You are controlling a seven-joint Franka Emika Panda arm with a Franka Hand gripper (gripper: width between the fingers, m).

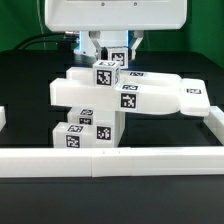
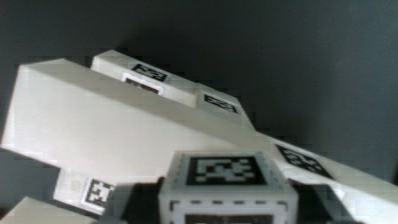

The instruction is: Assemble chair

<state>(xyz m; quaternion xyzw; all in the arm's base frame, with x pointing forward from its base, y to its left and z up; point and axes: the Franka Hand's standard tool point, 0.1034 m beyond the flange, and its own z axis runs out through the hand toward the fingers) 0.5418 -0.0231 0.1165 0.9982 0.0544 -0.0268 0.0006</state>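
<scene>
Chair parts stacked and half-joined on the surface, tool gripping a small tagged block at the top

From the exterior view's left: the chair (image 1: 100, 100), a stack of white panels and blocks, stands on the dark surface (image 1: 25, 70) just behind the white border rail (image 1: 110, 161), with a long part reaching toward the exterior view's right. The tool (image 1: 108, 62) is clamped on the small tagged block (image 1: 106, 73) above the stack. I judge this a seating step: keep the block square, press straight down, avoid tipping the stack. No readable writing or brands, only black-and-white square tags (image 2: 222, 168).
</scene>
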